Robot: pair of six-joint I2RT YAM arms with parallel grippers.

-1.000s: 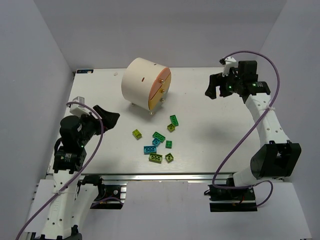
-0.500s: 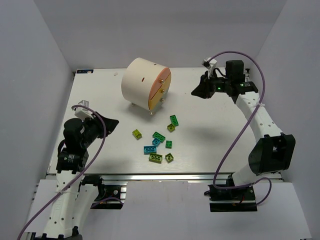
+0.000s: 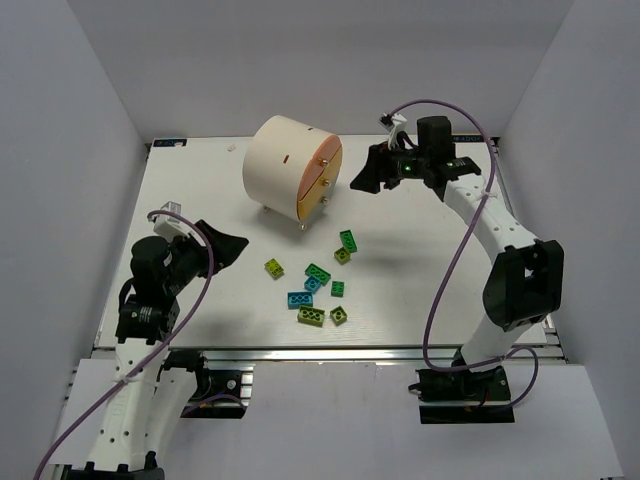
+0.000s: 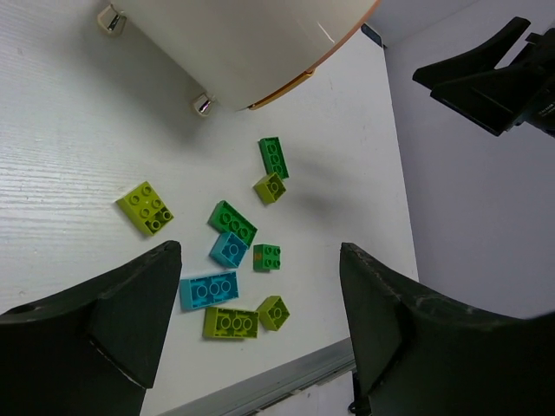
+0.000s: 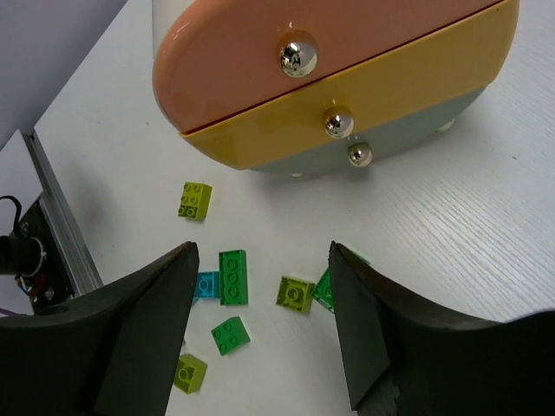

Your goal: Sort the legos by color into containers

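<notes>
The cream drum stands at the table's back centre, its drawer face turned right. In the right wrist view the orange drawer, yellow drawer and grey drawer are shut, each with a silver knob. Several legos lie in front: dark green, yellow-green, cyan, yellow-green. My right gripper is open and empty, just right of the drawer face. My left gripper is open and empty, left of the legos. The legos also show in the left wrist view.
The drum stands on short legs. The table's front rail runs close in front of the nearest legos. The right gripper's fingers show at the top right of the left wrist view.
My right arm has swung left from the back right corner to just beside the drum's drawer face. My left gripper has shifted slightly. The legos have not moved.
</notes>
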